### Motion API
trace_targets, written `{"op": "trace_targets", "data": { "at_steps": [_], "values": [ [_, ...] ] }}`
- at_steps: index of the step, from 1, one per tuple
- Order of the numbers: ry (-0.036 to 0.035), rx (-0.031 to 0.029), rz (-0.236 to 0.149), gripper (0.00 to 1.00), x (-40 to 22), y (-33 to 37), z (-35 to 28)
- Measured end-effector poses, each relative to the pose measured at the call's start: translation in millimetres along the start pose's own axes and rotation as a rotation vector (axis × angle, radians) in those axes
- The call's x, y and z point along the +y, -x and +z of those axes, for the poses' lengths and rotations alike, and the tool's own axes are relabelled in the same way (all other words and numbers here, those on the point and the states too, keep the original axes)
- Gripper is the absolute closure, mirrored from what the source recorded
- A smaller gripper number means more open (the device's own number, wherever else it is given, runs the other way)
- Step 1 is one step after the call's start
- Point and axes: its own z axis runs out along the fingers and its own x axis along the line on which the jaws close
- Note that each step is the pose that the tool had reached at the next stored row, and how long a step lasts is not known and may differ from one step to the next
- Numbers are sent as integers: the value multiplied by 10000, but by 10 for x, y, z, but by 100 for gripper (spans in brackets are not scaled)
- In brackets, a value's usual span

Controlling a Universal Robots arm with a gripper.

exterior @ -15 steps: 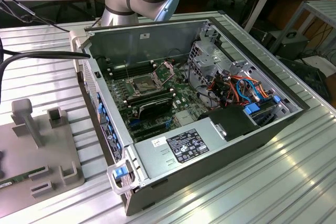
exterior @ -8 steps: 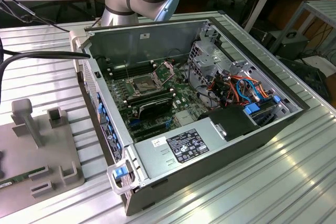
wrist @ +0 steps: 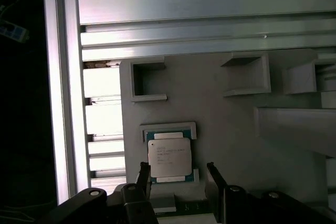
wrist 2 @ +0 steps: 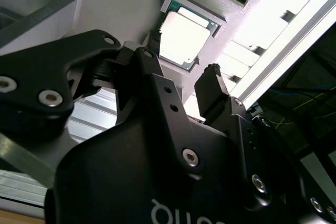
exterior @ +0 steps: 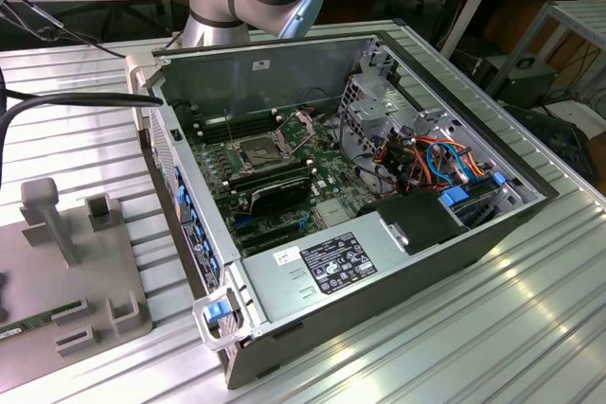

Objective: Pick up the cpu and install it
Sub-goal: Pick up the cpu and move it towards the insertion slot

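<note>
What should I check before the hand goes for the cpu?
1. Hand open and empty: ok.
2. Cpu lying flat in its grey holder: ok.
3. Cpu within the gap between the fingers: ok, though it sits nearer one finger.
4. Nothing on top of the cpu: ok.
5. Hand's height above the cpu: cannot tell.
6. Socket open and empty, in the exterior view: ok.
</note>
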Motion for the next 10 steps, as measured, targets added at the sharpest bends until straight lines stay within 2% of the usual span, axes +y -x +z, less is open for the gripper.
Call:
{"op": "trace_targets", "data": {
  "at_steps": [10],
  "values": [
    [2,-2,0,46,0,0,5]
  ]
}}
